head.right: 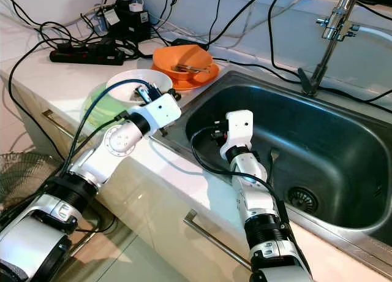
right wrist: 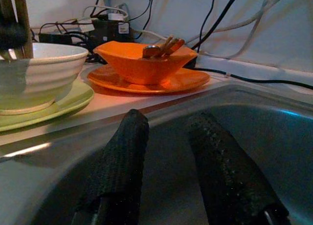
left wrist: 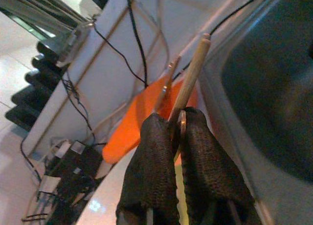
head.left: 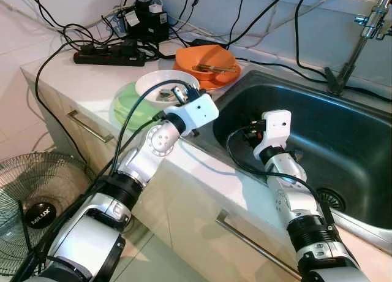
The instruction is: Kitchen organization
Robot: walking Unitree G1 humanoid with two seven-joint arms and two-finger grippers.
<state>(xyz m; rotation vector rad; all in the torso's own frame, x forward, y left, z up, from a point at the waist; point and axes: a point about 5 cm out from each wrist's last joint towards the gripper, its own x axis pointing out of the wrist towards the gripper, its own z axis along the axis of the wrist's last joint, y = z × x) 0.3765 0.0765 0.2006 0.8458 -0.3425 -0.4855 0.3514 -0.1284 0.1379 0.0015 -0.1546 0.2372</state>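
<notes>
1. Nearest the head camera: two silver arms reaching from the bottom edge, over a white cabinet front with a metal drawer handle (head.left: 254,244).
2. Down at floor level on the robot's left, a round wire-guard fan (head.left: 33,202).
3. Left gripper (left wrist: 178,124) up at the white bowl (head.left: 166,86), fingers (left wrist: 154,161) pressed together on thin wooden chopsticks (left wrist: 193,71), with a second, metallic utensil alongside in the same pinch; kind not clear.
4. White bowl seated on a pale green plate (head.left: 131,107), on the counter just beside the sink's left rim.
5. Behind it, close by, an orange bowl (head.left: 205,61) on an orange plate (head.left: 214,81), holding brownish utensils (right wrist: 161,48) that lean against its rim.
6. Right gripper (right wrist: 166,151) lowered inside the steel sink (head.left: 343,129), fingers (right wrist: 122,156) spread apart, gripping nothing, pointed toward the sink's left wall with the dishes beyond.
7. Lying on the sink floor near the drain (head.right: 301,199), a small utensil (head.right: 274,154), fork-like, too small for certainty.
8. At the sink's far rim, a metal faucet (head.left: 361,37).
9. Farther back on the counter, a black power strip (head.left: 109,57) and a dark adapter box (head.left: 147,21), with black cables trailing across the counter and wall.
</notes>
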